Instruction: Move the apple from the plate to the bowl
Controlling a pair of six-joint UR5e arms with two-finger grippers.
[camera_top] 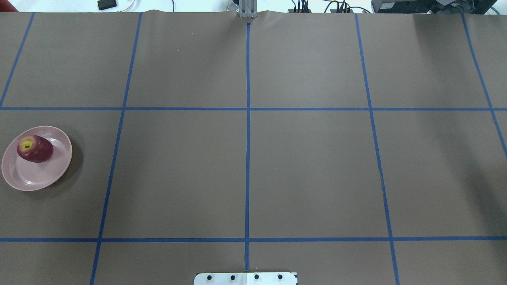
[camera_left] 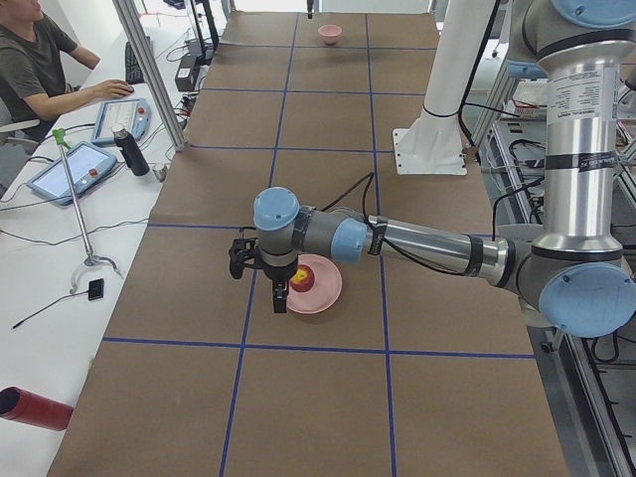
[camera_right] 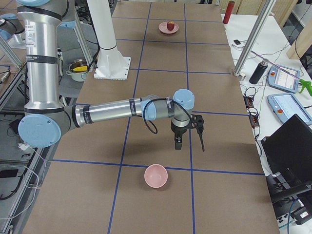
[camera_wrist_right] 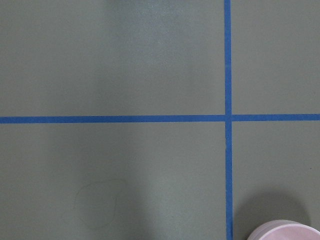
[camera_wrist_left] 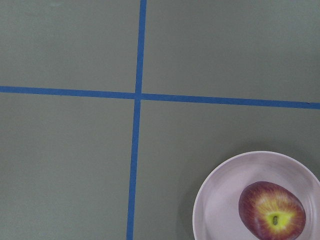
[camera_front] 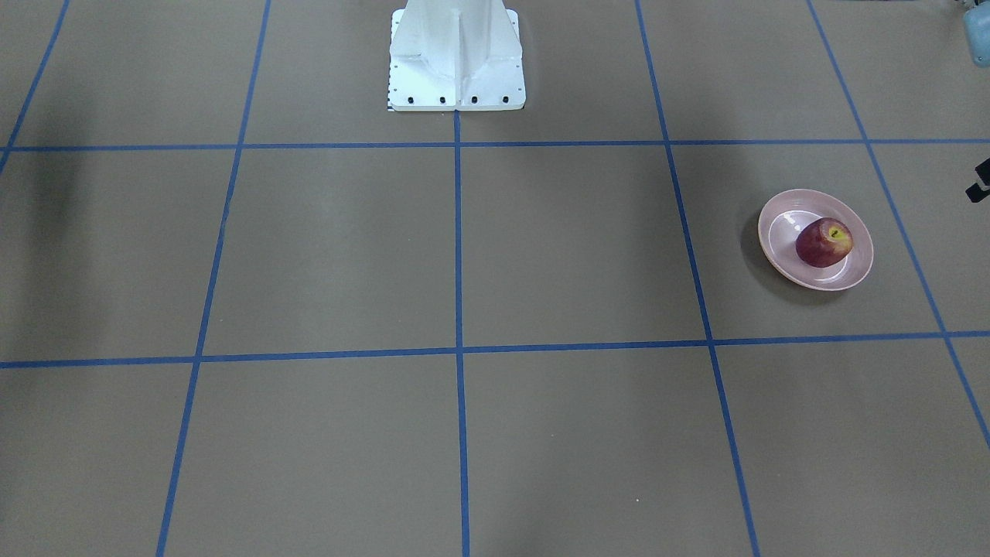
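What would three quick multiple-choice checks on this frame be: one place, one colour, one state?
1. Where is the apple relative to the plate?
A. beside it
B. on it
C. under it

2. What colour is the plate?
A. white
B. blue
C. pale pink

3. What state is the bowl in?
A. upright and empty
B. tipped over
C. holding the apple

Answers:
1 B: the overhead view shows the apple resting inside the plate's rim.
2 C: it reads pale pink in the overhead and left wrist views.
3 A: the exterior right view shows its open hollow facing up with nothing in it.
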